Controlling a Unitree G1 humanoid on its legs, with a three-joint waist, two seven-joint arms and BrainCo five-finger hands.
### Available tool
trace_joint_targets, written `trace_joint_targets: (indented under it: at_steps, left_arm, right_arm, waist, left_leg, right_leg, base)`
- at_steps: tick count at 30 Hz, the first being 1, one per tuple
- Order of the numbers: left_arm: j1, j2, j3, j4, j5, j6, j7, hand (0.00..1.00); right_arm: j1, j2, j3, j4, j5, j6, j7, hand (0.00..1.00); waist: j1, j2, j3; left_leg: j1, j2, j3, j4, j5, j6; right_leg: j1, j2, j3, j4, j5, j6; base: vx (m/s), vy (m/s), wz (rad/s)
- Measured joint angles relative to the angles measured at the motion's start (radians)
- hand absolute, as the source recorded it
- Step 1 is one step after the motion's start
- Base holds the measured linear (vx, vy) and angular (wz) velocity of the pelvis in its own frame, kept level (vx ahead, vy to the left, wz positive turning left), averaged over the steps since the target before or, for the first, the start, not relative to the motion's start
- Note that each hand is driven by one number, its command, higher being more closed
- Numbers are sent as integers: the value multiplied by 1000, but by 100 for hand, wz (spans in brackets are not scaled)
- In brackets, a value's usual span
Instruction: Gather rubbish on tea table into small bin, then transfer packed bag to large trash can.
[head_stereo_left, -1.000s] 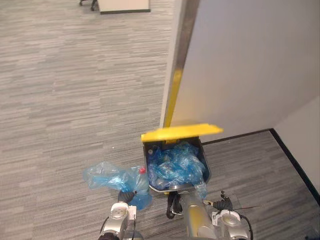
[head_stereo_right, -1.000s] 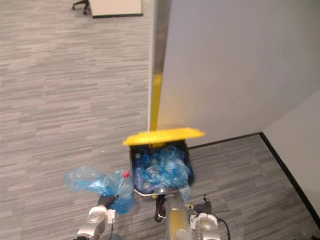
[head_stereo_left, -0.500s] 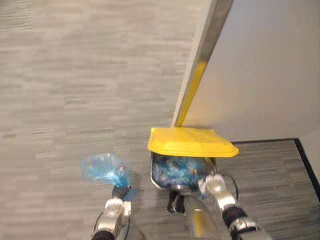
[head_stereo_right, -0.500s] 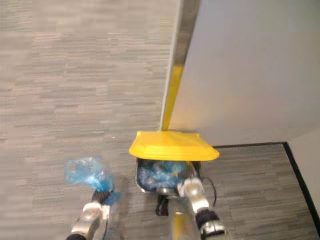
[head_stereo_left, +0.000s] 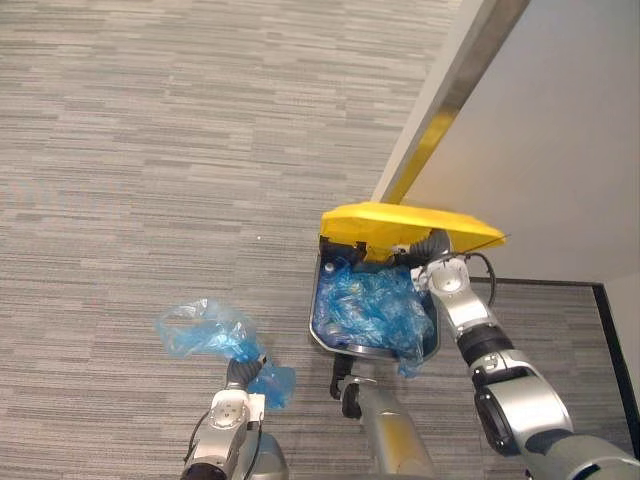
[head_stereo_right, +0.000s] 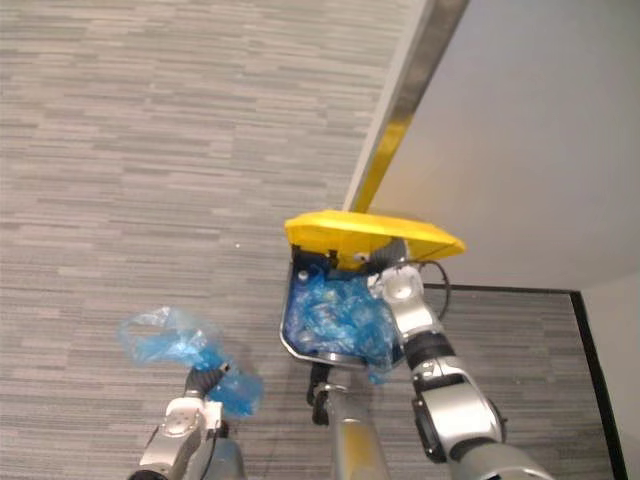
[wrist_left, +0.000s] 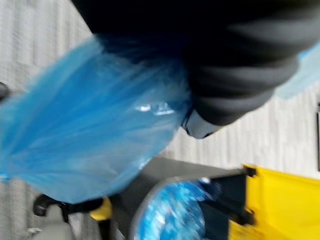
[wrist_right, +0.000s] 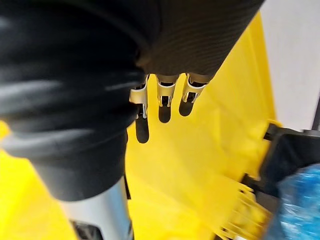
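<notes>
Swung up, props yellow lid (head_stereo_left: 400, 222) on right hand's (head_stereo_left: 432, 262) straight fingers (wrist_right: 165, 92); clutches blue bag (head_stereo_left: 205, 332) in left hand (head_stereo_left: 241, 372), 8 o'clock of large trash can (head_stereo_left: 322, 340). Could slip off, dropping lid shut.

Both eye views look steeply down from the head at the carpeted floor (head_stereo_left: 150, 150), set slightly apart sideways, and share the large trash can (head_stereo_left: 318, 335) with its raised yellow lid (head_stereo_left: 400, 222) by the wall (head_stereo_left: 560, 120) on the right. The left wrist view sits very close behind the blue bag (wrist_left: 85, 135), facing the can beyond. The right wrist view looks along the fingers (wrist_right: 164, 92) of the right hand (wrist_right: 200, 35), very near the lid.
</notes>
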Motion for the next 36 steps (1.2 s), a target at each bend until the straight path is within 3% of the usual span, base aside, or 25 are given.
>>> trace_joint_targets:
  at_steps: [6,15,21,24,28,36]
  left_arm:
    - [-29,3,-72,-176,-60,-5,-1,100]
    - [-118,15,-275,-374,-134,-64,-53,100]
    - [-272,-3,-361,-372,-131,-64,-48,100]
    - [-342,-12,-368,-342,-109,-62,-31,100]
    - [-472,-23,-368,-228,-72,-58,1,100]
    - [-604,-26,-369,-37,-63,-9,1,100]
  right_arm:
    - [0,-4,-1,0,30,0,-8,0]
    - [-13,-9,5,0,38,0,12,0]
    - [-90,-45,75,-1,47,0,32,0]
    - [-121,-48,96,-30,48,4,33,0]
    - [-178,-61,112,-48,50,8,33,0]
    - [-254,-85,140,-105,91,19,33,0]
  waist:
    - [-12,-3,4]
    - [-20,-8,18]
    - [-33,-9,53]
    - [-56,-7,75]
    - [-75,-7,115]
    - [-116,-6,149]
  left_leg:
    - [-1,-19,1,0,0,0]
    - [18,-26,23,0,0,0]
    - [26,-39,53,0,-4,2]
    - [16,-40,55,1,-4,2]
    - [12,-40,73,2,-4,2]
    - [-38,-44,95,20,-8,-4]
  right_leg:
    - [4,-14,6,-5,-1,2]
    - [22,-17,21,-16,7,11]
    - [22,-15,53,-40,31,18]
    - [19,-12,55,-61,46,15]
    - [14,-2,70,-83,68,12]
    - [-52,2,88,-70,79,7]
  base:
    - [19,72,2]
    - [13,45,-3]
    - [-18,41,-14]
    - [-21,20,-7]
    - [-2,15,-14]
    - [24,3,-11]
